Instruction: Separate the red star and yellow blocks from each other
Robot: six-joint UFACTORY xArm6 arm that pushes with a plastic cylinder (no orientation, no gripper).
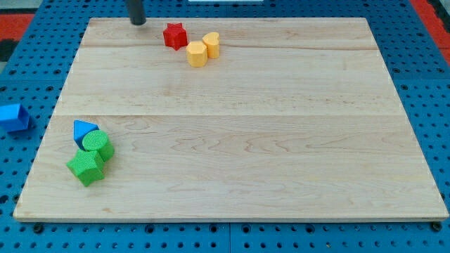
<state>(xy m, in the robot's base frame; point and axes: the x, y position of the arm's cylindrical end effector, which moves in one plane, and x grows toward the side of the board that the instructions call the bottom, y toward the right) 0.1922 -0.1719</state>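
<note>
Red star (174, 35) lies just beside two touching yellow blocks (202, 49) near the view's top.

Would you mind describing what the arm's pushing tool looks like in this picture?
Only a short stretch shows at the view's top: a straight, dark grey to black cylindrical rod, plain and smooth, with no visible markings, cables or sleeve. My tip is its blunt lower end, up and to the view's left of the red star. The arm above is out of frame.
</note>
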